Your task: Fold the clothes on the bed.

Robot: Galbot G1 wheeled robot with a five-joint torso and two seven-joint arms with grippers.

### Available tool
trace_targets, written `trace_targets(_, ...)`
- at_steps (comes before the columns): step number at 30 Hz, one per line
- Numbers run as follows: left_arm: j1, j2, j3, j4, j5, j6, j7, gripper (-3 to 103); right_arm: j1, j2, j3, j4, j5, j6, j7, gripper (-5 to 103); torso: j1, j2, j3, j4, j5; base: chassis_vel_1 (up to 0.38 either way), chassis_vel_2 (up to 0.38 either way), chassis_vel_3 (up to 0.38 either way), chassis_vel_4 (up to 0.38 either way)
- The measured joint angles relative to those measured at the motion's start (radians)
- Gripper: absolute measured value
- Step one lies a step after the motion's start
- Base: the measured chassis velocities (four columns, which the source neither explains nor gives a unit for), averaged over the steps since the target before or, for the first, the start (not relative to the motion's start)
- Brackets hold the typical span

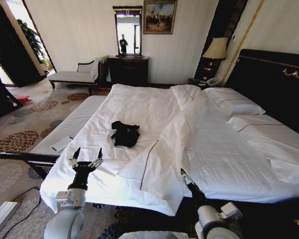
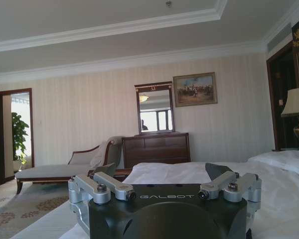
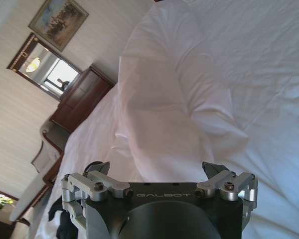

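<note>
— End effectors first: what are you seeing?

— I'm watching the left end effector (image 1: 86,158) hovering at the near edge of the bed (image 1: 224,154), fingers spread wide, gripping nothing. The right end effector (image 1: 185,176) is sitting over the folded-back duvet (image 1: 164,149), also spread and empty.

— And the clothes?

— The black T-shirt (image 1: 125,133) is lying crumpled mid-bed, beyond the left end effector, apart from both.

My arms: pale grey rounded housings, black wrists. Left gripper (image 1: 87,159): slim black fingers (image 1: 75,154). Right gripper (image 1: 184,175) black too. Wrist views: black body, white "GALBOT" lettering (image 2: 167,196), silver linkages (image 2: 112,185), dark screws (image 3: 98,185).
</note>
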Motion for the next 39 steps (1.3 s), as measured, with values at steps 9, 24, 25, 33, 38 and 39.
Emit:
trace_targets(9,0.003,-0.001,0.001,0.008,0.007,0.000,0.000,100,0.020,0.014,-0.047,-0.072,-0.017,0.024,-0.057,100,0.000,0.000,0.000,-0.0002,-0.0001,0.000,0.000,0.000,0.000)
trace_targets(24,0.011,-0.016,0.013,0.015,0.030,-0.004,0.000,100,0.062,0.041,-0.073,-0.164,-0.071,0.063,-0.070,103,0.000,0.000,0.000,-0.0001,0.0000,0.000,0.000,0.000,0.000)
trace_targets(25,0.011,-0.016,0.013,0.015,0.030,-0.004,0.000,100,0.062,0.041,-0.073,-0.164,-0.071,0.063,-0.070,103,0.000,0.000,0.000,-0.0001,0.0000,0.000,0.000,0.000,0.000)
trace_targets(33,0.013,-0.019,0.017,0.017,0.035,-0.007,0.000,100,0.080,0.063,-0.084,-0.189,-0.068,0.099,-0.151,74,0.000,0.000,0.000,-0.0001,-0.0001,0.000,0.000,0.000,0.000)
trace_targets(38,0.013,-0.019,0.016,0.017,0.035,-0.008,0.000,100,0.081,0.067,-0.083,-0.190,-0.067,0.103,-0.162,58,0.000,0.000,0.000,-0.0001,-0.0001,0.000,0.000,0.000,0.000)
trace_targets(39,0.014,-0.020,0.017,0.018,0.035,-0.009,0.000,100,0.081,0.069,-0.083,-0.190,-0.067,0.103,-0.164,52,0.000,0.000,0.000,-0.0002,0.0000,0.000,0.000,0.000,0.000)
